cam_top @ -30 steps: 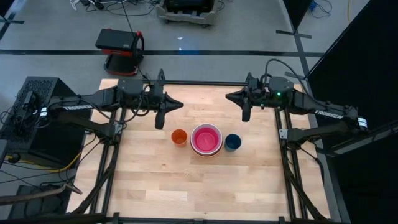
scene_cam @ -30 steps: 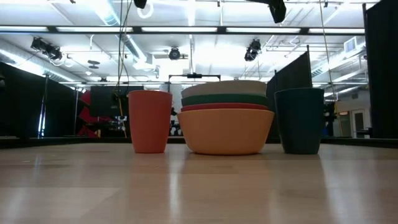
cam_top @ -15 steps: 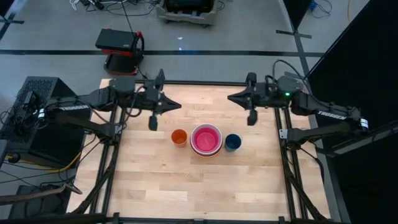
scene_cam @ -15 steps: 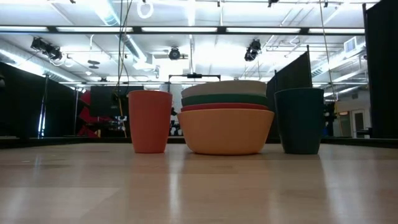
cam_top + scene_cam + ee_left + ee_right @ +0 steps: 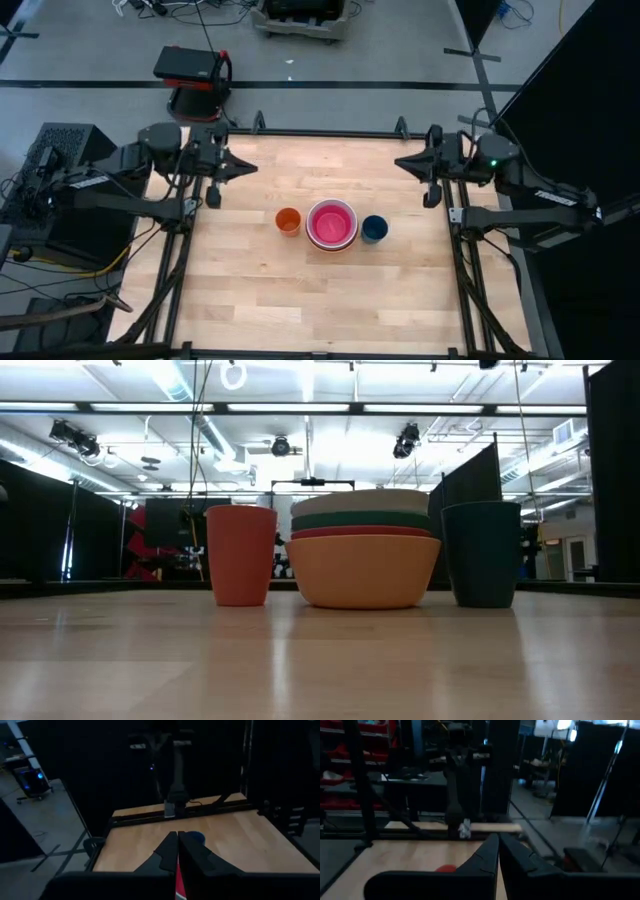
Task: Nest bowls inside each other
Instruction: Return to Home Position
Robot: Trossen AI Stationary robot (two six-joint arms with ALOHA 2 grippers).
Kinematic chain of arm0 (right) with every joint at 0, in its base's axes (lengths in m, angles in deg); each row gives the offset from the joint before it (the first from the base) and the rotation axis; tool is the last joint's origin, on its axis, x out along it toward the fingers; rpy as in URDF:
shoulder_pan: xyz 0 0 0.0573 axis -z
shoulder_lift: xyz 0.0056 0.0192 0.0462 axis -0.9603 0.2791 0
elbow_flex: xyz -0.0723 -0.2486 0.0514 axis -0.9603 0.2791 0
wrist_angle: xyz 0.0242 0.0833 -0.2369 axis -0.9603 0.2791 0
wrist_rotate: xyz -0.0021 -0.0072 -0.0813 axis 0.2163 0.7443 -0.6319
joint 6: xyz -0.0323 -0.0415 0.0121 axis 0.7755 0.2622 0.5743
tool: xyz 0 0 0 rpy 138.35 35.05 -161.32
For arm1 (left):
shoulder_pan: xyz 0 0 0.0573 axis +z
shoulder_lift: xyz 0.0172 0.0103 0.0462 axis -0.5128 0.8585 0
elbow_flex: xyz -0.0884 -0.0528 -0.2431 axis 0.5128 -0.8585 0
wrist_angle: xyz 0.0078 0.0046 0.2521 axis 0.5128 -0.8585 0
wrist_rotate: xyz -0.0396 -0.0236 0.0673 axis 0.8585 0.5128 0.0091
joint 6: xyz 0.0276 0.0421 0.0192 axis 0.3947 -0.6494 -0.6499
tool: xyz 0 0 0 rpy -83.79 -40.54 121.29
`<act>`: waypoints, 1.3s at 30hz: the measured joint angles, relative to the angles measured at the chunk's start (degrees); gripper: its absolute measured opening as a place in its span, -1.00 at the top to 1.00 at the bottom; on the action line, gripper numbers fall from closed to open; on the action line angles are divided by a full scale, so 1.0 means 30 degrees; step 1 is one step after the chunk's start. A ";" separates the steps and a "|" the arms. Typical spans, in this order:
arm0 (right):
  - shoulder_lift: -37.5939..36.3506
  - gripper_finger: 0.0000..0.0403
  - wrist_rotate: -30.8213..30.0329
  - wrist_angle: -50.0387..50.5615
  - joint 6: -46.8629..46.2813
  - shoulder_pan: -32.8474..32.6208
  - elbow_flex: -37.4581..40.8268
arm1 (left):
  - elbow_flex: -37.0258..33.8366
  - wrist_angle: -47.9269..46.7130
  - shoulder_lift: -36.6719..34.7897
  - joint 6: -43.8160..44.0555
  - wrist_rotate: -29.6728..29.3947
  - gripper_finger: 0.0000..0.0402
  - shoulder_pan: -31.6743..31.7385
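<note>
- At the worktop (image 5: 300, 300) centre, the bowls (image 5: 332, 223) are sitting as one nested stack, pink uppermost, between the orange cup (image 5: 288, 220) and the blue cup (image 5: 374, 228).
- Both arms are withdrawing outward: a second ago they were reaching nearer the centre, and now they are folding back over the side rails.
- The left gripper (image 5: 177, 835) and the right gripper (image 5: 496, 837) are keeping their jaws pressed together, holding nothing.
- Nesting is looking complete; only parking the arms is remaining.
</note>
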 joint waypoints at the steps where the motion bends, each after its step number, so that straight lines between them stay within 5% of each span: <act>1: -0.0226 1.00 -0.0061 -0.0479 -0.0264 -0.0001 0.0534 | -0.0726 0.0693 -0.0274 0.0428 -0.0038 1.00 0.0003; 18: -0.3346 1.00 -0.0877 -0.6897 -0.4525 -0.0005 0.8694 | -1.1941 1.1393 -0.4121 0.7169 -0.0593 1.00 0.0037; 27: -0.4202 1.00 -0.1152 -0.7530 -0.5253 -0.0013 0.9402 | -1.2782 1.1906 -0.6470 0.7643 -0.1609 1.00 0.0037; 39: -0.8037 1.00 -0.1987 -0.5097 -0.4527 -0.0008 0.9397 | -1.2767 0.7456 -1.1570 0.7586 -0.2621 1.00 0.0037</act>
